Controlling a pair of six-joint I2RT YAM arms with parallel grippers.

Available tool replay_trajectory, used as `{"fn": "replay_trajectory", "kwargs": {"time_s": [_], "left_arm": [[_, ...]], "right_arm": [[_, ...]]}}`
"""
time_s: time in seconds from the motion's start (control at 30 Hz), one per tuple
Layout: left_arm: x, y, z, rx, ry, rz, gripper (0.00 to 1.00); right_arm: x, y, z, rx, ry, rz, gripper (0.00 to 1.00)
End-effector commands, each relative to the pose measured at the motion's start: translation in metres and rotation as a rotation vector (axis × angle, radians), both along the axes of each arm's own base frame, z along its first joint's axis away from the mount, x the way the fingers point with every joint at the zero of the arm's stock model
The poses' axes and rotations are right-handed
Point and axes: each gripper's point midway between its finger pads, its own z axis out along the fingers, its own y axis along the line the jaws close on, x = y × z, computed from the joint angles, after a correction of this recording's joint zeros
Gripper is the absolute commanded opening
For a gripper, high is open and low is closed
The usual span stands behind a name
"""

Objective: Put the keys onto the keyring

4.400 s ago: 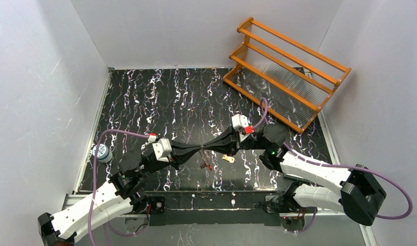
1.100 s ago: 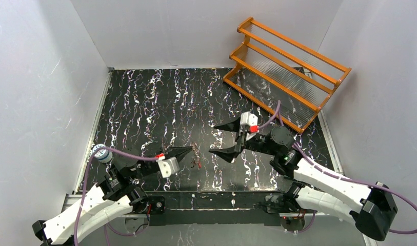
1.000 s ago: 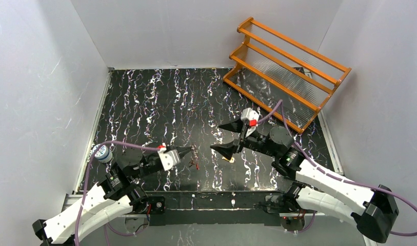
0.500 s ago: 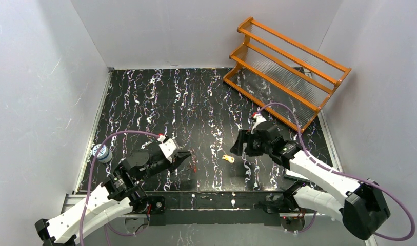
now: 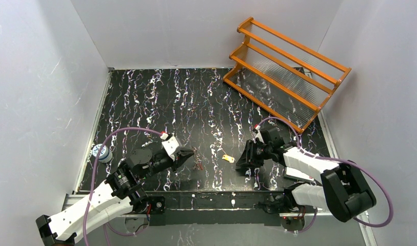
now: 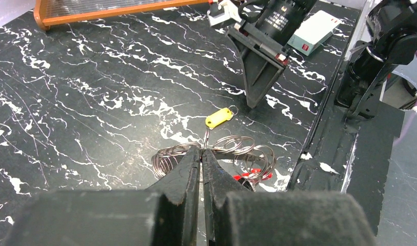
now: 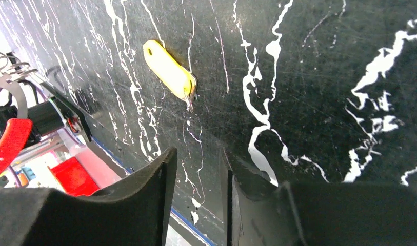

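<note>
Left wrist view: the label on the right arm's motor (image 6: 279, 11) is unreadable. Left gripper (image 6: 201, 150) pinches the keyring (image 6: 236, 145) well away from the yellow key (image 6: 219, 117). Right gripper (image 7: 201, 159) points down near that key, its jaws slightly apart and empty.

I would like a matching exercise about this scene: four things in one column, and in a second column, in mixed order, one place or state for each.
Column one
1. small flat yellow key
2. thin silver wire keyring
3. orange slatted rack
4. left gripper

Column two
a. at the far right of the black marbled table
b. jaws shut on the wire
c. lies flat, touched by nothing
d. coiled, with a red section

Pairs: 1-c, 2-d, 3-a, 4-b
</note>
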Motion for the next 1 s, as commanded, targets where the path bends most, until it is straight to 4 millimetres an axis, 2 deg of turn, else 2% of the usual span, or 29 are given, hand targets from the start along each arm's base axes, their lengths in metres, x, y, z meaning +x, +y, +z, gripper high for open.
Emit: {"fn": "replay_trajectory", "kwargs": {"time_s": [0.0, 0.33, 0.57, 0.83, 0.97], "left_arm": [[0.000, -0.004, 0.014, -0.052, -0.030, -0.014, 0.00], [0.001, -0.005, 0.017, -0.067, -0.043, -0.013, 0.00], [0.000, -0.008, 0.019, -0.076, -0.046, -0.028, 0.00], [-0.002, -0.011, 0.019, -0.078, -0.045, -0.045, 0.00], [-0.002, -0.012, 0.020, -0.080, -0.046, -0.049, 0.00]], "right_arm": [[0.008, 0.012, 0.005, 0.066, -0.038, 0.046, 0.43], [0.024, 0.012, -0.005, 0.038, -0.093, 0.048, 0.43], [0.027, 0.014, -0.010, 0.043, -0.105, 0.049, 0.30], [0.037, 0.016, -0.009, 0.038, -0.137, 0.043, 0.27], [0.038, 0.019, -0.011, 0.048, -0.140, 0.054, 0.14]]}}
